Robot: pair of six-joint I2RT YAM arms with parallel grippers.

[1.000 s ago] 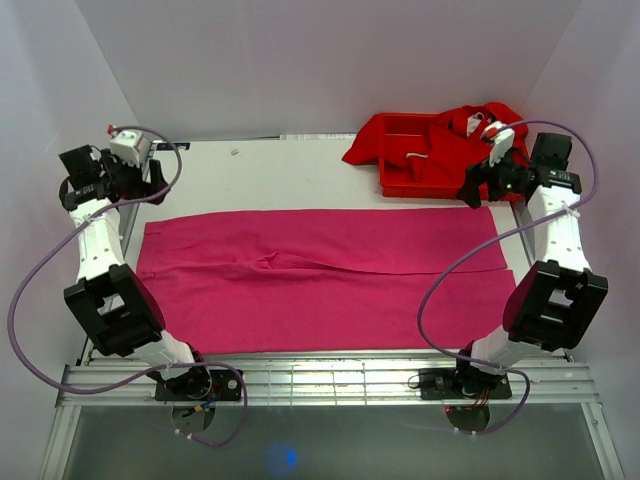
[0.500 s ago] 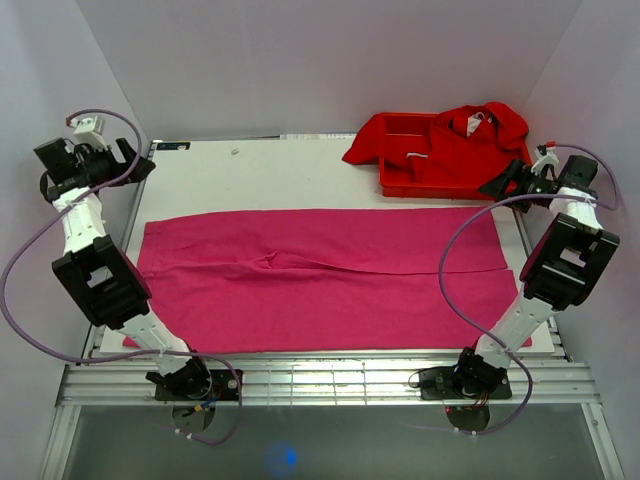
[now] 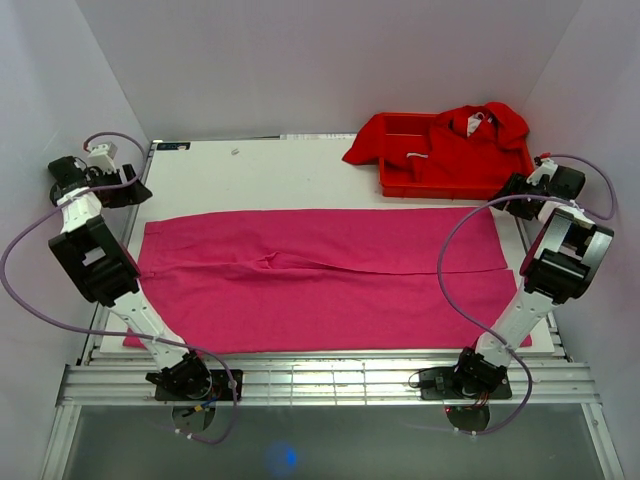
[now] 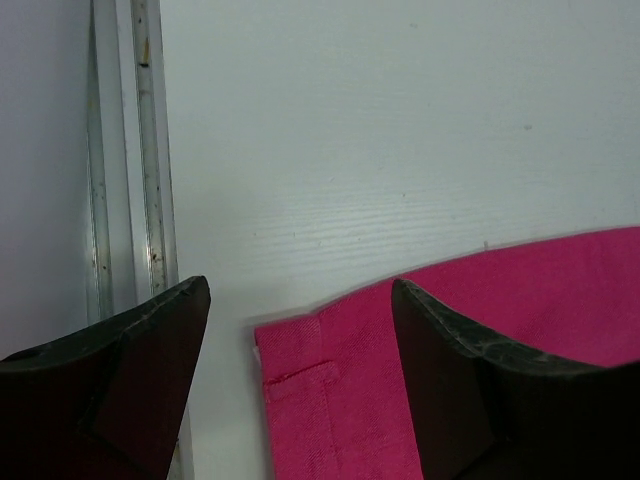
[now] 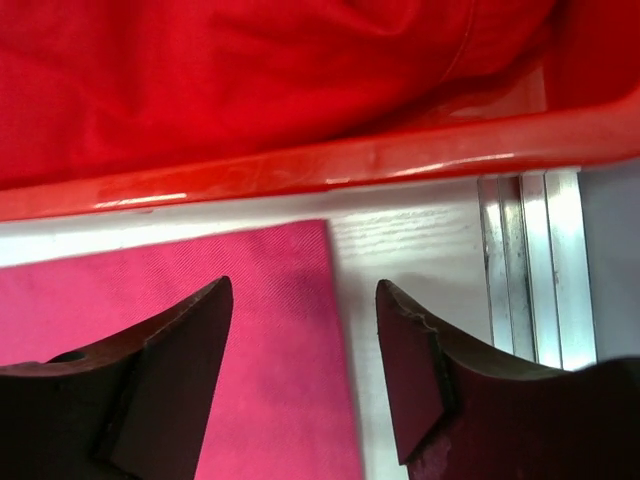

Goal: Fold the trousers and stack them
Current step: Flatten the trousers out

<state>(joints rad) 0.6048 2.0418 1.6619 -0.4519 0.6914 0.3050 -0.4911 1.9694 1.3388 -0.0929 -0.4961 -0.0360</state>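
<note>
Two far corners suit gripping; the trousers (image 3: 320, 285) look light, limp and floppy. Above them the left end effector (image 4: 298, 300) and right end effector (image 5: 305, 290) hover open-jawed, empty.

This looks like a robotics lab test cell rather than a home or shop, though little beyond the enclosure shows. Plain white walls (image 3: 330, 60) box in a white table (image 3: 280, 180) on three sides. The left arm (image 3: 95, 260) and right arm (image 3: 568, 255) are bolted to aluminium rails (image 3: 330, 380) at its near edge, purple cables (image 3: 439, 270) looping loose, while the trousers (image 3: 320, 280) lie spread flat beside a red tray (image 3: 440, 188) of clothes.
</note>
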